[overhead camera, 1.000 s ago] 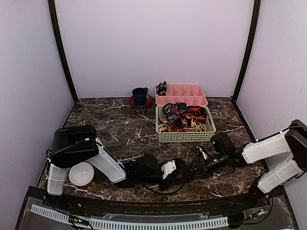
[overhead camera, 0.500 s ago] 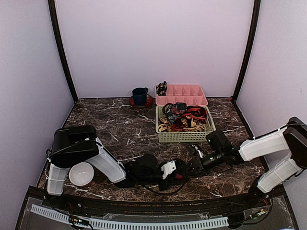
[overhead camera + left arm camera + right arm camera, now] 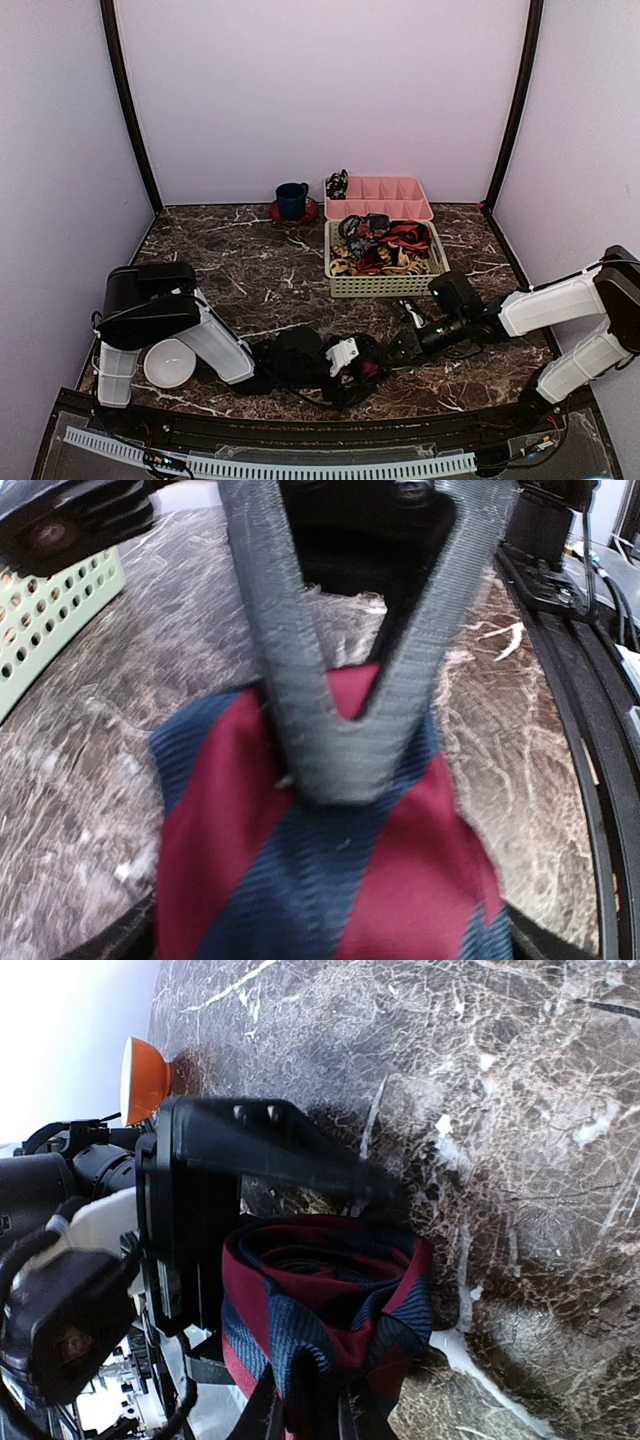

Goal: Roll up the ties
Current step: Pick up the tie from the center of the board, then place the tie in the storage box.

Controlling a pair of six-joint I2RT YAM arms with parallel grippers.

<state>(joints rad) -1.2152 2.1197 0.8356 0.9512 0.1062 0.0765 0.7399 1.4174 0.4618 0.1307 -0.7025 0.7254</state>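
No readable text, label, brand or number on anything in view.

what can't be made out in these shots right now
- Whether the left claw holds the striped tie: left wrist view, blurred, fingers cover the contact.
- Whether the right claw is shut: right wrist view, the bottom edge cuts it off.
- Both claw tips in the top view: too small, dark.
- How many tangled ties fill the basket: top view, overlapping, too small.

Open dark marble worktop (image 3: 230, 260) stretches left of the pale green slotted plastic basket (image 3: 386, 285); a round white bowl (image 3: 168, 362) crowds the near-left corner.
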